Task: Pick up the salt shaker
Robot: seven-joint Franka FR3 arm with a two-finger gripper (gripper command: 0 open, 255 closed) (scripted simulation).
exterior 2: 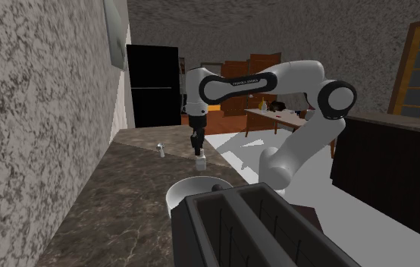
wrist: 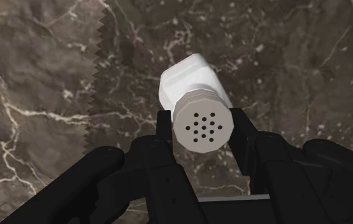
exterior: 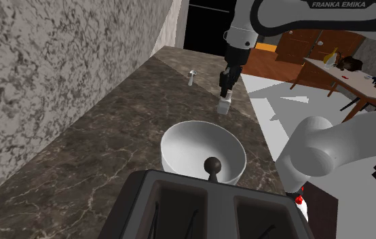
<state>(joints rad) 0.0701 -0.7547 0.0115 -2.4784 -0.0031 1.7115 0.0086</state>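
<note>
End effector [wrist: 202, 125] pinching the white salt shaker [wrist: 191, 79] at its perforated cap [wrist: 204, 132].
The shaker is near the counter's [wrist: 41, 95] outer edge; gripped so high, it could swing, slip free and tumble off.

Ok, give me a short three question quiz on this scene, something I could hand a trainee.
1. True or false: the gripper clasps the salt shaker at its perforated cap.
2. In the shoulder view, what stands between the salt shaker and the toaster? A: a white bowl. B: a mug. C: a pan.
3. Fill in: in the shoulder view, the wall lies on the counter's ____ side.
Key: 1 true; 2 A; 3 left.
</note>
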